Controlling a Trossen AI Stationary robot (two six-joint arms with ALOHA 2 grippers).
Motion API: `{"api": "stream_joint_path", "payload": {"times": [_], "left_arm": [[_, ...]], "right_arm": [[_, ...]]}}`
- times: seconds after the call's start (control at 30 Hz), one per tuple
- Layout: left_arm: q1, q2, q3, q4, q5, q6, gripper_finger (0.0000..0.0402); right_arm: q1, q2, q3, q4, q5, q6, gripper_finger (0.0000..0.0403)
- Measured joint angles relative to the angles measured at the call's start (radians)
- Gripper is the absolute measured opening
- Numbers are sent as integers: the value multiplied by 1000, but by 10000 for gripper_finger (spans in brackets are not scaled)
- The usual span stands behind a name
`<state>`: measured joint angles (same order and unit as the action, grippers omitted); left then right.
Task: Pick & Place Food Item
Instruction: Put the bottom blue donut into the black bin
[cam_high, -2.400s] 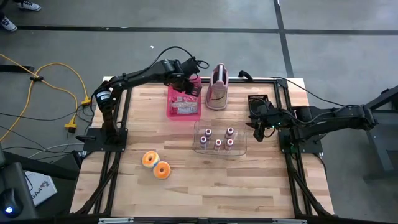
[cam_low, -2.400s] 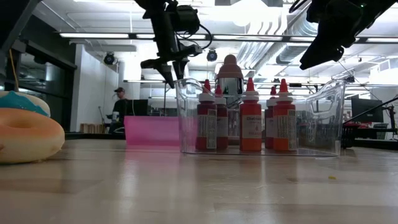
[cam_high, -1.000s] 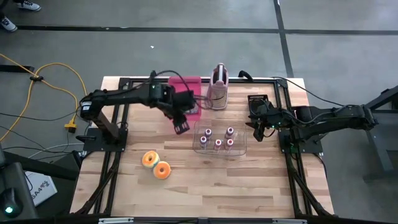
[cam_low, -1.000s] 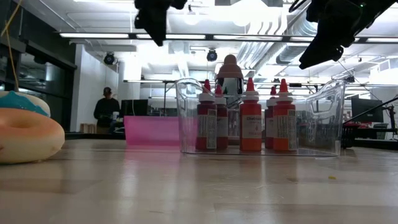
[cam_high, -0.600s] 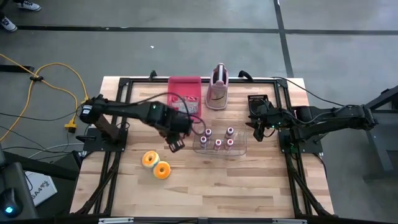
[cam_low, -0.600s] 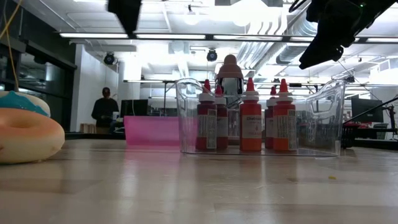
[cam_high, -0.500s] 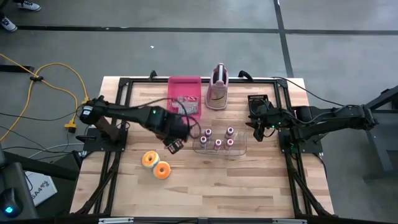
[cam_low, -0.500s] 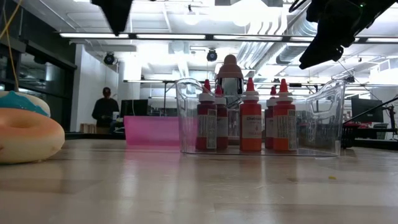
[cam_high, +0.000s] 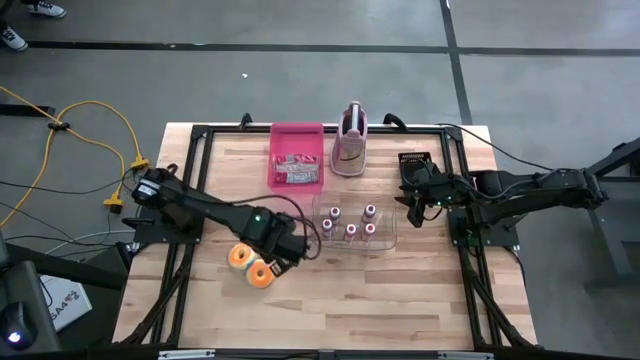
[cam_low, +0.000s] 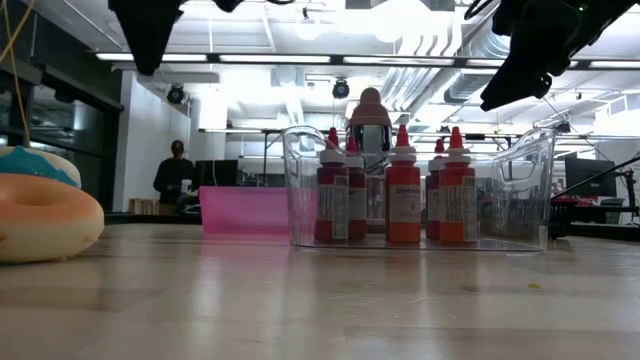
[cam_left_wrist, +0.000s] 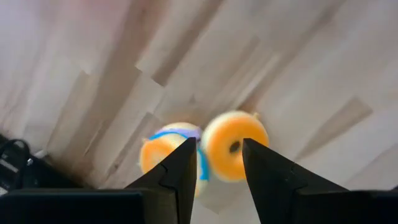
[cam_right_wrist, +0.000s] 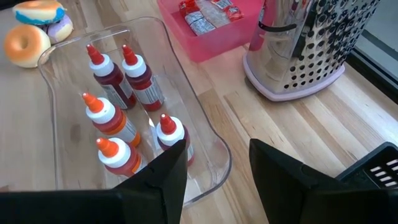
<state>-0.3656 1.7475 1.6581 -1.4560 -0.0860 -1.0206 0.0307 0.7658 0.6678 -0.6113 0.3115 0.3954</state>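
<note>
Since the earlier frames the left arm has swung from the pink bin at the table's far edge down to the two doughnuts, while the right arm has not shifted. From above, the left gripper (cam_high: 276, 262) hangs over the orange doughnut (cam_high: 261, 273), which touches a second one (cam_high: 240, 256) topped in blue; one pink bin (cam_high: 296, 167) of packets, one metal grater (cam_high: 347, 150) and one clear tub (cam_high: 352, 223) holding five sauce bottles (cam_high: 351, 231) sit on the table (cam_high: 380, 290). The right gripper (cam_high: 412, 205) waits just beside the tub's right end, holding nothing. At table height only one doughnut (cam_low: 45, 220) shows whole at the left edge, with a blue-iced one (cam_low: 35, 163) half hidden behind it and cut off by the frame; all five of the tub's (cam_low: 520, 190) bottles (cam_low: 404, 187) can be counted, some being partly screened by others. Both arms are mere dark shapes at the top, and a person (cam_low: 176, 176) stands far back in the room. The left wrist view, blurred, shows its fingers (cam_left_wrist: 186, 168) parted and empty, with the orange doughnut (cam_left_wrist: 232, 145) and the blue-iced one (cam_left_wrist: 166, 152) on the wood beyond them. The right wrist view gives the clearest count: five red-capped bottles (cam_right_wrist: 114, 117) in the tub (cam_right_wrist: 208, 134), its own fingers (cam_right_wrist: 169, 171) apart with nothing between, the bin (cam_right_wrist: 214, 28), the grater (cam_right_wrist: 311, 43) and both doughnuts (cam_right_wrist: 28, 43) in a far corner.
</note>
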Motion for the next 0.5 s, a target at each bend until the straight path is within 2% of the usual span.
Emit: {"api": "stream_joint_path", "payload": {"times": [0.17, 0.37, 0.5], "left_arm": [[-57, 16, 0, 0, 6, 48, 122], [-130, 16, 0, -54, -12, 21, 122], [-187, 16, 0, -52, -24, 29, 137]], "right_arm": [[0, 0, 0, 3, 0, 0, 161], [0, 0, 0, 3, 0, 0, 161], [0, 0, 0, 3, 0, 0, 161]]}}
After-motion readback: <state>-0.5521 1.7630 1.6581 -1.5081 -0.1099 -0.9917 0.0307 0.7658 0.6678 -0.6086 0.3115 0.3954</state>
